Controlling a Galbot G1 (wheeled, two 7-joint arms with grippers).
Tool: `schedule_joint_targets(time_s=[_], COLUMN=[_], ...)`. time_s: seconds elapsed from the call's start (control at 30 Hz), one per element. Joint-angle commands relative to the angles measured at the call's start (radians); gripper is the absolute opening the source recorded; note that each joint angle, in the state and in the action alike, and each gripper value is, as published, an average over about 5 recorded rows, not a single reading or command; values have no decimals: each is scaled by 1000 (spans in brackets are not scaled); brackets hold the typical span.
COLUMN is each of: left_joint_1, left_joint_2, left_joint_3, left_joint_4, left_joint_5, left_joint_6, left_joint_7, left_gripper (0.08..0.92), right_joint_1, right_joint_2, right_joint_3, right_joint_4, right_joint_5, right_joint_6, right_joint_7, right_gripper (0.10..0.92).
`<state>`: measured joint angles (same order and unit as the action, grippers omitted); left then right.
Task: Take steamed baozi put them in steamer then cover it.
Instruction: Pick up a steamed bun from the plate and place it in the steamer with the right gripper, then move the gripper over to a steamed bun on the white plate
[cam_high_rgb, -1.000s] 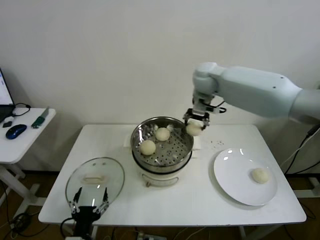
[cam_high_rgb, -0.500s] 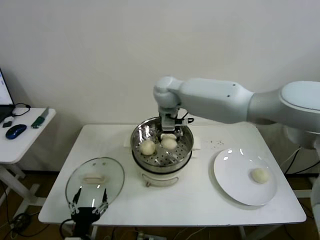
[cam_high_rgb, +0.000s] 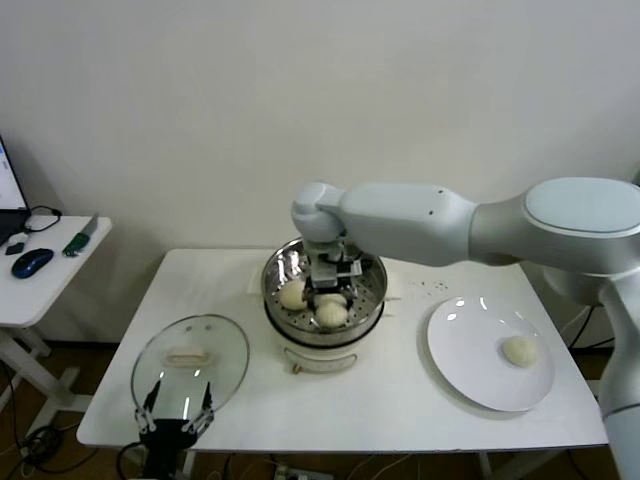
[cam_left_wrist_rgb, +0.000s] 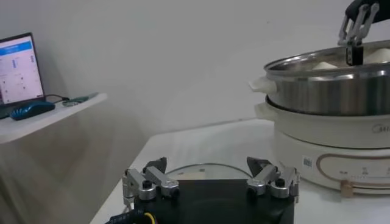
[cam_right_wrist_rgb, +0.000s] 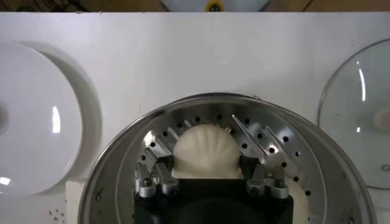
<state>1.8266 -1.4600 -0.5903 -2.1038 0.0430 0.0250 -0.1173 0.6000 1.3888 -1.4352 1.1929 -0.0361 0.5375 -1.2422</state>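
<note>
Three baozi sit in the steamer (cam_high_rgb: 325, 290); the near one (cam_high_rgb: 331, 313) lies between the right gripper's (cam_high_rgb: 332, 300) fingers (cam_right_wrist_rgb: 159, 145), jaws parted beside it, contact unclear. Right arm reaches across from the right, wrist bent straight down into the basket. Fourth baozi (cam_high_rgb: 519, 350) rests on the white plate (cam_high_rgb: 470, 360), right of the steamer. The cover (cam_high_rgb: 190, 360) lies flat at the table's (cam_high_rgb: 400, 400) near-left corner. Left gripper (cam_high_rgb: 176, 420) hangs open just near of the cover, parked.
</note>
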Motion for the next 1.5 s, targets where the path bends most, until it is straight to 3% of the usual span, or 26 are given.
schedule_joint_targets(time_s=[0.03,0.17,0.53,0.83,1.03,1.27,1.5], left_joint_1=[3,5,17,5,-4,0,1], left_joint_2=[5,5,7,14,15,15,16], left_joint_3=[-1,-1,-1,4,6,7,5], left_joint_4=[2,5,4,2,-1,-7,-6], left_joint_5=[-1,-2,0,-2,0,4,7], left_joint_6=[-1,-4,-15,-17,-17,-15,-8], left_joint_7=[0,1,1,1,0,0,2], left_gripper=[823,823,823,823,823,823,823], right_joint_1=[-18,-13,104,223,212,64,-216], right_joint_2=[11,9,-130,-423,-597,-789,-895], right_joint_3=[-6,14,53,-111,-147,-81,154], right_joint_4=[-2,-14,-15,7,18,10,-24], right_joint_5=[-9,-22,67,329,459,370,83], right_joint_6=[-3,3,-59,-419,-591,-616,-508], right_joint_7=[4,9,22,163,149,132,80], right_gripper=[758,816,823,823,823,823,823])
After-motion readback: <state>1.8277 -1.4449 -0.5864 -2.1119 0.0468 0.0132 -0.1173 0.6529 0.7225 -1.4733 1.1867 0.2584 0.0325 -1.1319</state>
